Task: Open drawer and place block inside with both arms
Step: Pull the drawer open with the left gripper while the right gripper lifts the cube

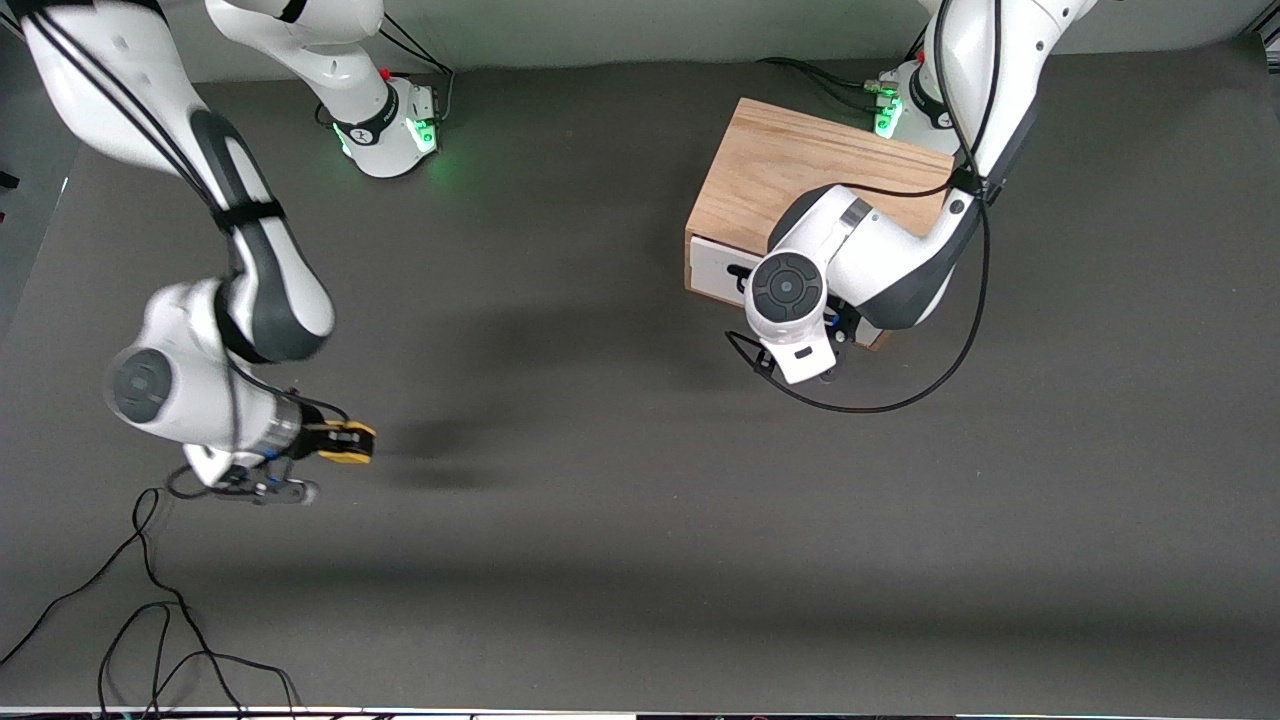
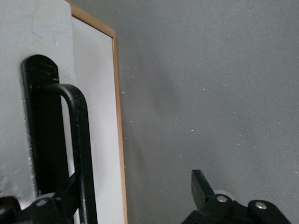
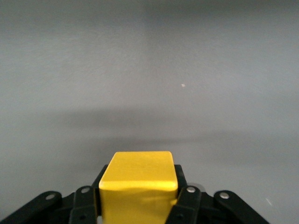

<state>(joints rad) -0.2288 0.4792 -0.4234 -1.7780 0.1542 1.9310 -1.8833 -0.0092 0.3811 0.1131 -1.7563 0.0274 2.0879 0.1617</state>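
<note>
The oak box (image 1: 800, 170) stands at the left arm's end of the table. Its drawer's white front (image 1: 712, 268) faces the front camera and looks shut. My left gripper (image 2: 135, 189) is open at the drawer front (image 2: 93, 93). One finger (image 2: 202, 186) is over the bare table and the other sits right beside the black handle (image 2: 79, 140). In the front view the left wrist hides this gripper. My right gripper (image 1: 345, 441) is shut on the yellow block (image 1: 350, 437), held above the table at the right arm's end. The block (image 3: 138, 179) fills the jaws in the right wrist view.
Loose black cables (image 1: 150, 620) lie on the dark table near the front camera at the right arm's end. A cable loop (image 1: 900, 395) hangs from the left wrist, just nearer to the front camera than the box.
</note>
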